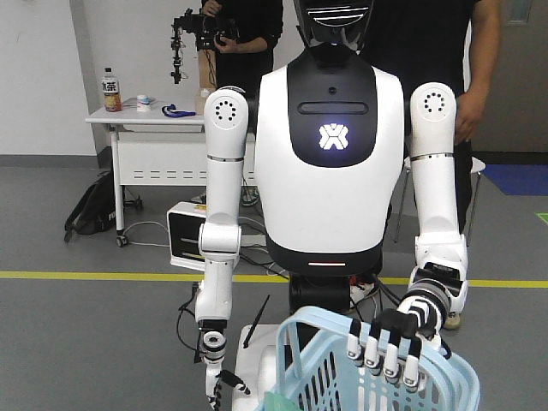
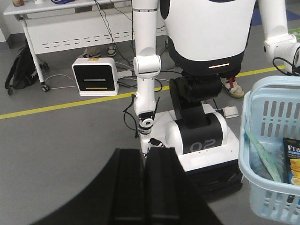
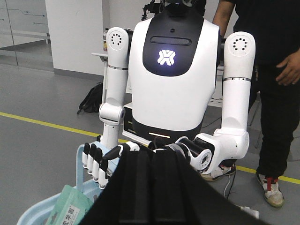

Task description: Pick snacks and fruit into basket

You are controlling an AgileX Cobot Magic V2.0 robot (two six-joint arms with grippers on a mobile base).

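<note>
Fran box looks stiff, so grip its flat sides; teal pouch seems floppy, pinch an edge. My left hand and right hand: clenched, empty.

Indoor light is bright, even and diffuse in all three views, coming from overhead. Shadows on the grey floor are soft and faint, darkest under the robot's base. The chest logo glows white, blown out with a slight halo. The waist strip glows amber. The left gripper and right gripper loom as black, blurred foreground masses showing little surface detail. The white torso shell carries a mild sheen. The background is slightly soft.
</note>
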